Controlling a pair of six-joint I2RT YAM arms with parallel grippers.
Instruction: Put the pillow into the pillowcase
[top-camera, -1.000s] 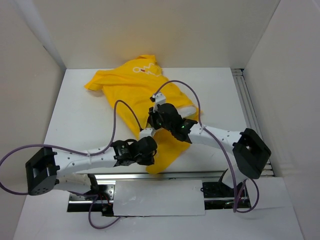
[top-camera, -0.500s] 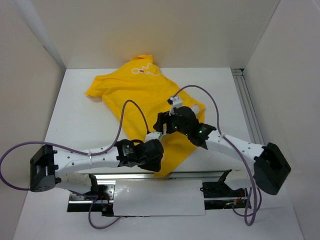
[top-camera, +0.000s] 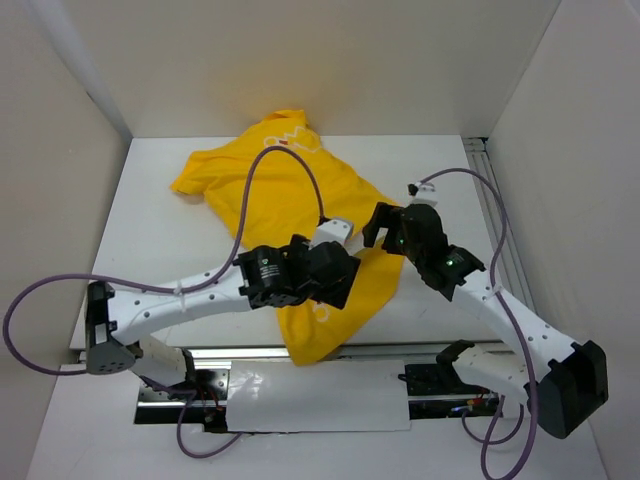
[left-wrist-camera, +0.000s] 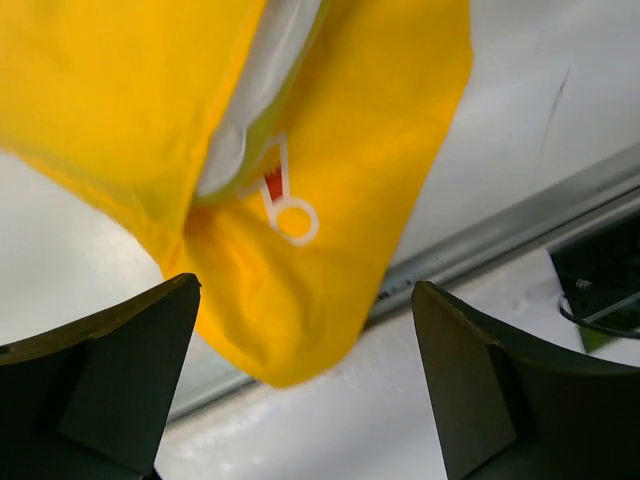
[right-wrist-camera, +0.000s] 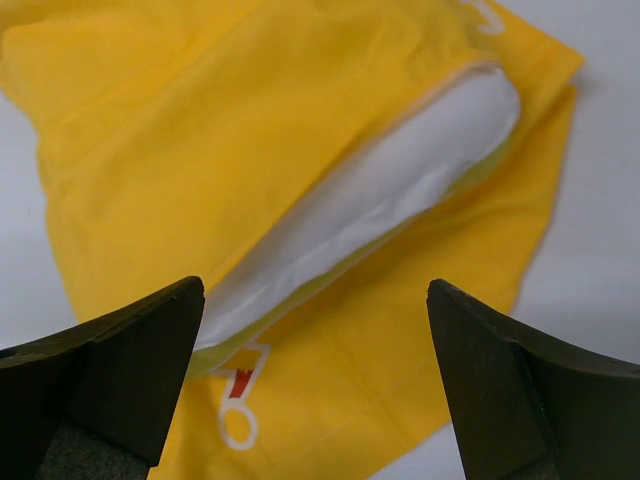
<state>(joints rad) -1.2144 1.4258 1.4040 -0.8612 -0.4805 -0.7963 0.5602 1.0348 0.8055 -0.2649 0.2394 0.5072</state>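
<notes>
The yellow pillowcase (top-camera: 270, 185) lies flat across the table, and its near corner reaches the front edge. The white pillow (right-wrist-camera: 400, 170) is inside it. Only one long edge of the pillow shows at the case's open mouth, seen also in the left wrist view (left-wrist-camera: 250, 110). In the top view the pillow is mostly hidden. My left gripper (top-camera: 338, 283) hovers over the near part of the pillowcase (left-wrist-camera: 330, 150), open, with nothing between its fingers (left-wrist-camera: 110, 370). My right gripper (top-camera: 378, 228) hangs above the case's right edge, open and empty too, over the pillowcase (right-wrist-camera: 200, 110).
A metal rail (top-camera: 400, 350) runs along the table's front edge, under the case's near corner, and shows in the left wrist view (left-wrist-camera: 490, 235). Another rail (top-camera: 497, 220) lines the right side. White walls enclose the table on three sides. Purple cables loop over both arms.
Both grippers have gone from shut to open and let go of the pillowcase. The right arm has swung to the right. The case's near part has settled onto the table.
</notes>
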